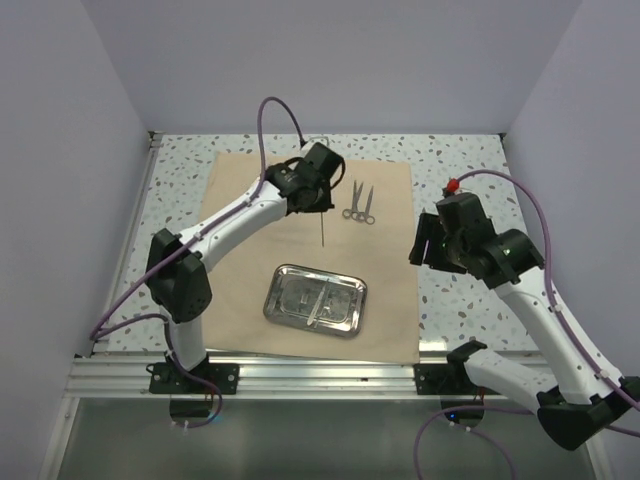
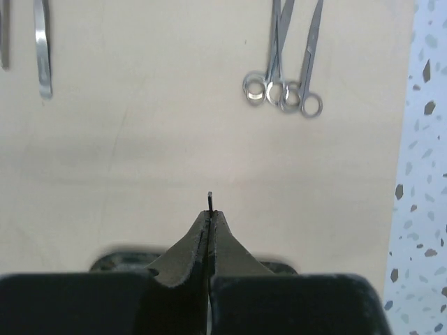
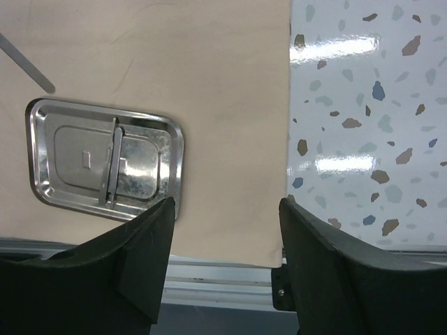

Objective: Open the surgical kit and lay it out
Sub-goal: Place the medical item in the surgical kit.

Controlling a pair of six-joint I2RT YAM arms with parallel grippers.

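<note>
Left wrist view: left claw [image 2: 209, 215] is pinched tight on a thin steel tool [image 2: 209, 198], w/ just the dark tip poking past the fingers. Prob tweezers, can't confirm. Top view has it hanging off the claw over the cloth wrap [image 1: 390, 285], w/ the scissors [image 1: 360, 205] just right of it and a touch far. Scissors lie near-to-far, rings at the near end, so I'd say the tool wants to go down parallel on the open strip left of them. Left arm's the one for it; right arm's well off. Another steel tool [image 2: 43, 49] sits far-left on the cloth. Steel tray [image 3: 150, 164] is near-centre on the wrap, w/ one slim tool [image 3: 112, 160] lying in it, approx near-to-far. Right claw [image 3: 228, 202] hangs wide apart, nothing in it, over the wrap's right edge, tray to its left. Wrap's flat on a speckled worktop [image 3: 363, 105]; plain pale walls [image 1: 350, 60] on three sides.
</note>
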